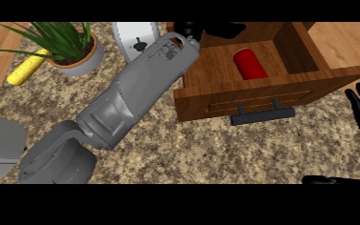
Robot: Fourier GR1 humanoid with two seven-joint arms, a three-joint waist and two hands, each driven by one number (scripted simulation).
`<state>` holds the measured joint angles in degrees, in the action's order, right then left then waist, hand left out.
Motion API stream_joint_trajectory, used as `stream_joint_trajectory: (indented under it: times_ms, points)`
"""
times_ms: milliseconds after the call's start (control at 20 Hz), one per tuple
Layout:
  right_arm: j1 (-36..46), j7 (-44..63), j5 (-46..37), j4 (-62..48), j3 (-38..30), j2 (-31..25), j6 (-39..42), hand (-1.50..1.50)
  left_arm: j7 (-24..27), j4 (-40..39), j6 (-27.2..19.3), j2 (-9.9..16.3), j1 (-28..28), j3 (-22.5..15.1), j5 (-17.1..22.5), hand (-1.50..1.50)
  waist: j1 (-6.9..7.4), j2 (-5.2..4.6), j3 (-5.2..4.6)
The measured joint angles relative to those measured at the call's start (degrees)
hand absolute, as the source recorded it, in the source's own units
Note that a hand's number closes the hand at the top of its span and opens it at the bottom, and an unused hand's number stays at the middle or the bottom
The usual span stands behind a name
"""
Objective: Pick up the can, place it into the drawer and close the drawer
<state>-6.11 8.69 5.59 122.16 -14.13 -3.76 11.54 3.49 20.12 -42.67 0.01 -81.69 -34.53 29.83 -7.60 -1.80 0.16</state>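
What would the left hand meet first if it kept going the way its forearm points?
Likely the back of the open drawer, beyond the red can lying inside it. The left hand already shows at that far corner, though depth is unclear.

This looks like a home kitchen. The counter (211, 148) has a speckled, granite-like top in beige and brown. On it stands a wooden drawer unit (281, 83) with a dark bar handle (262, 116), pulled open with a red can (249, 64) lying inside. A leafy plant in a clay pot (77, 57) sits near the left, a yellow corn cob (26, 69) beside it, and a white toaster-like appliance (135, 38) behind.
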Motion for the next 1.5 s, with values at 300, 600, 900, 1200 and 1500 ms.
stream_joint_trajectory:
  times_ms: [300, 600, 900, 1200, 1500]
  points:
    - [0.44, -0.66, -3.01, 1.74, 0.12, -1.35, -0.20, -1.50, 0.59, 0.58, -1.79, 0.00, 0.23, -0.34, 2.38, -1.50, -0.02, -0.05, -0.02]
    - [1.44, -2.64, -10.51, 4.86, 1.70, -4.33, 0.00, -1.50, 1.61, 1.18, -2.14, 0.00, 0.59, 0.32, 5.20, -1.50, 0.42, -0.03, -0.07]
    - [3.27, -4.45, -18.57, 5.54, 4.59, -6.56, -0.20, -1.50, 2.38, 3.63, -3.22, -0.01, 0.53, 0.40, 8.38, -1.50, 1.54, 0.27, -0.09]
    - [4.83, -6.51, -31.09, 3.33, 8.65, -9.30, -1.55, -1.50, 4.06, 5.10, -4.57, 0.00, 0.51, 0.28, 9.89, -1.50, 3.68, 0.69, -0.11]
    - [7.36, -7.61, -45.51, -2.72, 15.08, -11.11, -4.27, -1.50, 2.62, 6.10, -5.71, -0.01, -0.55, -0.55, 10.29, -1.50, 5.44, 1.07, -0.13]
